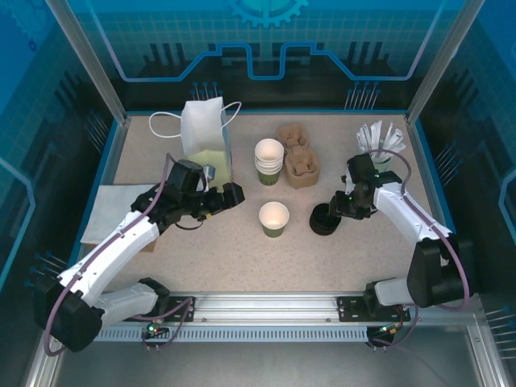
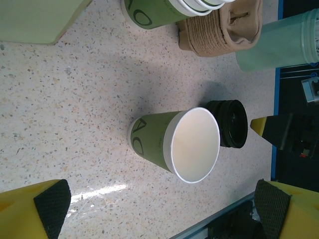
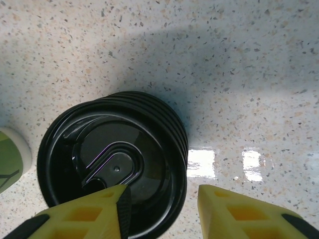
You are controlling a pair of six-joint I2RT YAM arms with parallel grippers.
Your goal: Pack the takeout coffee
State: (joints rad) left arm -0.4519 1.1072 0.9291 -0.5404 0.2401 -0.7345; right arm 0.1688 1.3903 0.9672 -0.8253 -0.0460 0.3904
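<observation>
Black lid stack (image 3: 114, 149) beneath right pincer (image 3: 162, 191)

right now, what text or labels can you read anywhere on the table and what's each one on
"A" then a round letter, C or O, in dark green on the single green cup; the rest curves out of sight.
The same partial print on the bottom cup of the stack of cups.
On the stack of black lids: embossed shapes, no readable letters.
</observation>
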